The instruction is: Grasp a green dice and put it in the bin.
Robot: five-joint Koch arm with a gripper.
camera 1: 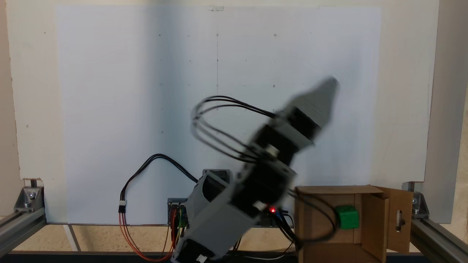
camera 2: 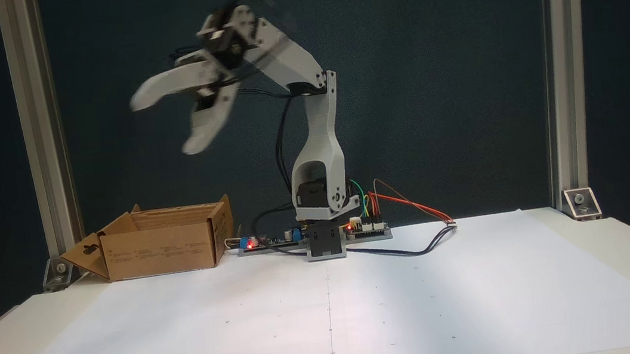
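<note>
Dice (camera 1: 346, 217) is in the bin (camera 1: 321, 237), lower right of the top-down fixed view, sitting against the inner wall near the flap with the keyhole slot. In the front fixed view the bin (camera 2: 159, 250) sits on the counter (camera 2: 486, 300) at left, and its walls hide the cube.

Gripper (camera 2: 161, 126) is high in the upper left of the front view, above the bin and well clear of it. Jaws part open, nothing between them. Motion blur on the whole forearm in both fixed views.

Judgement: drop looks done; dice is where the task wants it.

Handling, if a re-grasp were needed: small rigid plastic cube, light, won't deform. Smooth faces and rounded edges mean it can squirt out of a skewed pinch. Take it across two opposite flat faces, jaws square to them, mid-height, not on corners. Being tight against the cardboard wall would block one jaw; the free pair of faces looks the better bet.
</note>
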